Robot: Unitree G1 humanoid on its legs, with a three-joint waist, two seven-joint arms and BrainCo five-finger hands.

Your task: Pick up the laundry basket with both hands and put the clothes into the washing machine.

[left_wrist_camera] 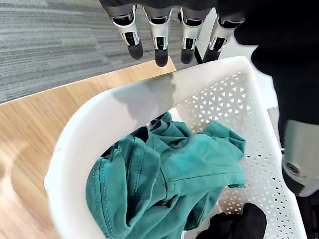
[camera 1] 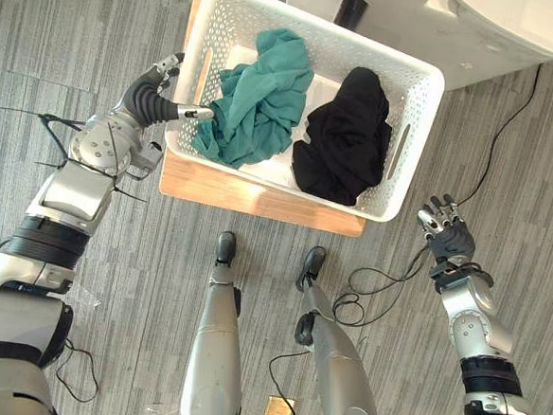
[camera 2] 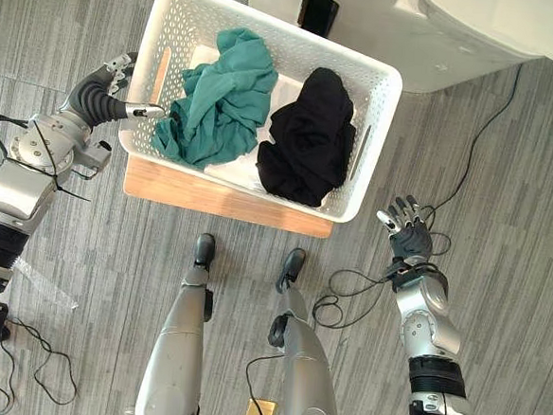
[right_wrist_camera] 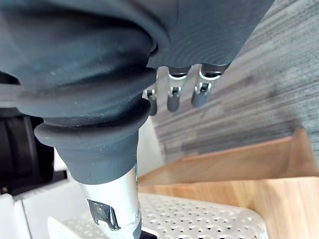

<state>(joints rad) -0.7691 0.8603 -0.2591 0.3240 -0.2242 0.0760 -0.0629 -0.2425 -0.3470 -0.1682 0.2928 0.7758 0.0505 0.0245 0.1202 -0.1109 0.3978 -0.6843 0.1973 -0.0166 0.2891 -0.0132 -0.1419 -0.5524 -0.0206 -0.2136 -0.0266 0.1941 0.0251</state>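
Has open left hand (camera 1: 156, 97) at rim of basket (camera 1: 413, 89) on board (camera 1: 258, 201), thumb over edge, gripping nothing, open right hand (camera 1: 449, 240) apart by other end; lift and loading clothes (camera 1: 255, 102) into washer (camera 1: 460, 30) undone.

I see silver-grey arms (camera 1: 74, 189) with black bands (camera 1: 46, 239) at joints. On left hand (camera 1: 156, 93) and right hand (camera 1: 448, 237): dark ribbed covers (right_wrist_camera: 89, 99) over back and wrist, silver fingers (left_wrist_camera: 160, 45), dark tips. Rounded silver housing (camera 1: 102, 146) behind each wrist.

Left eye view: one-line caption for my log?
Open left hand at the laundry basket rim, open right hand apart from it; teal garment and black garment inside.
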